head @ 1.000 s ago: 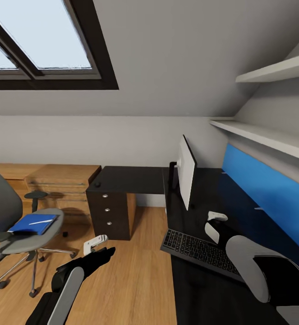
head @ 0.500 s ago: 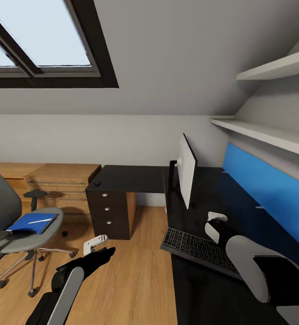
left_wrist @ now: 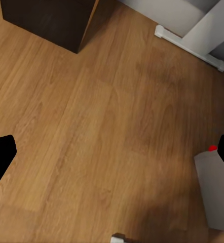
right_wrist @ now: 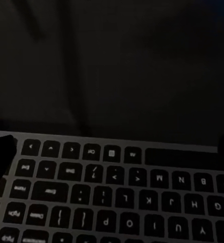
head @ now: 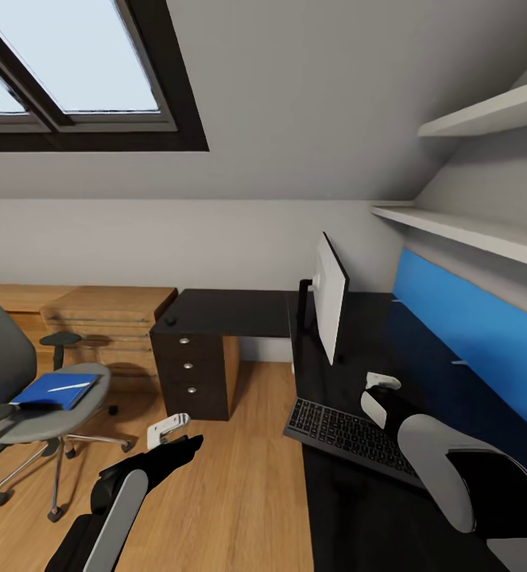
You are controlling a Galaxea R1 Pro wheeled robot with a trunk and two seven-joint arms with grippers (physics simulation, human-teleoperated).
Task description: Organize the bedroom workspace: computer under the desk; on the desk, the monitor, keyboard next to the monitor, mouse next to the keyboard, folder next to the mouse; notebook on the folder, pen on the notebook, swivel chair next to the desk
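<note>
Where the grey ceiling slopes down at the right, shows the desk (head: 231,314), glossy black, with the monitor (head: 327,298) standing upright on it, nearly edge-on to the head camera. Shows the keyboard (head: 346,437) lying flat on the desk near the monitor, on the robot's side of it. Places the right gripper (head: 381,393) just above the keyboard's far edge, fingers spread apart and holding nothing. Places the left gripper (head: 168,430) over bare wood floor (head: 247,477), jaws wide and empty, near the black drawer unit (head: 190,373). Sets the swivel chair (head: 9,357) well apart from the desk, at far left, with the blue folder (head: 44,393) flat on its seat and the pen (head: 70,387) resting on the folder.
</note>
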